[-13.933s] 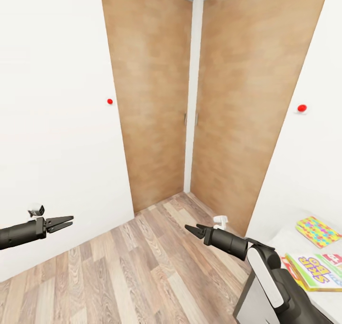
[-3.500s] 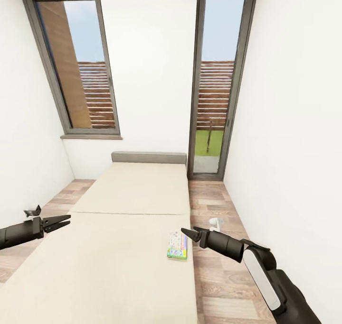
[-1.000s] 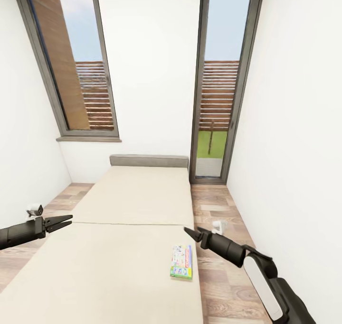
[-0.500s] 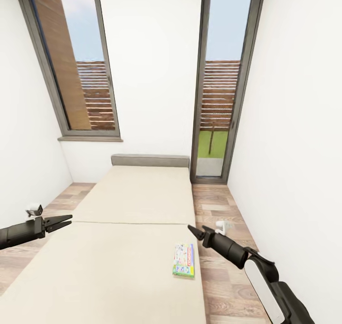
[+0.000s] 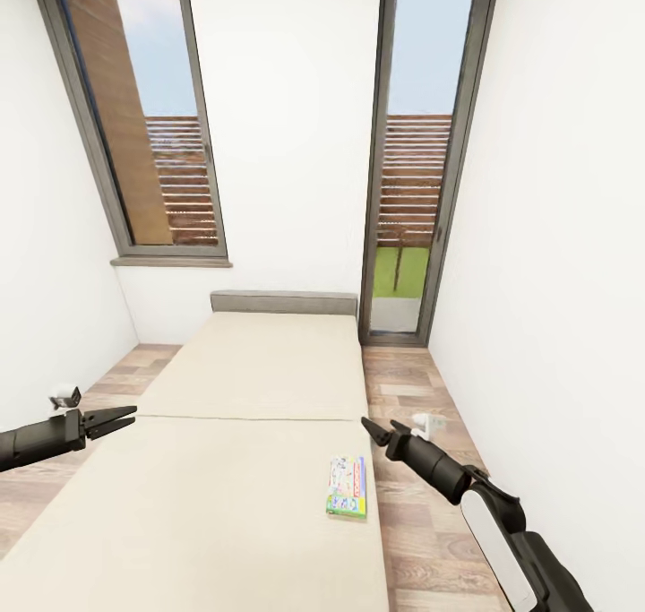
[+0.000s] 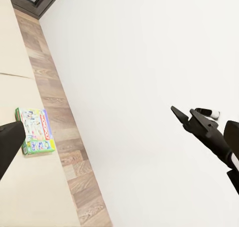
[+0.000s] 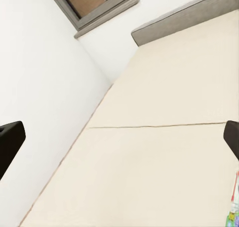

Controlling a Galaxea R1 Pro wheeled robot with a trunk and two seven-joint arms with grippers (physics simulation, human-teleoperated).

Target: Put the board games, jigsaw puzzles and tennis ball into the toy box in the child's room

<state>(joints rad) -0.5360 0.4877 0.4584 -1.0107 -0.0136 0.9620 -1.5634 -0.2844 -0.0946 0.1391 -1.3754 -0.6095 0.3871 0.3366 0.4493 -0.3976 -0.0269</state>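
Observation:
A board game with a green edge and red lettering lies flat on the bed, near the mattress's right edge. My right gripper hovers open, just above and right of the game, over the edge of the bed. My left gripper is open too, over the bed's left side and holding nothing. In the left wrist view the game lies by the floor strip, with the right gripper in front of the white wall. The right wrist view looks across the beige mattress, and a corner of the game shows there.
A low grey headboard stands against the far wall under two tall dark-framed windows. A narrow strip of plank floor runs between the bed and the white right wall. Another white wall stands close on the left.
The view turned from wooden closet doors to face the bed. Over the last second it has shifted slightly, and my right gripper has drifted a little right and up. The game lies still.

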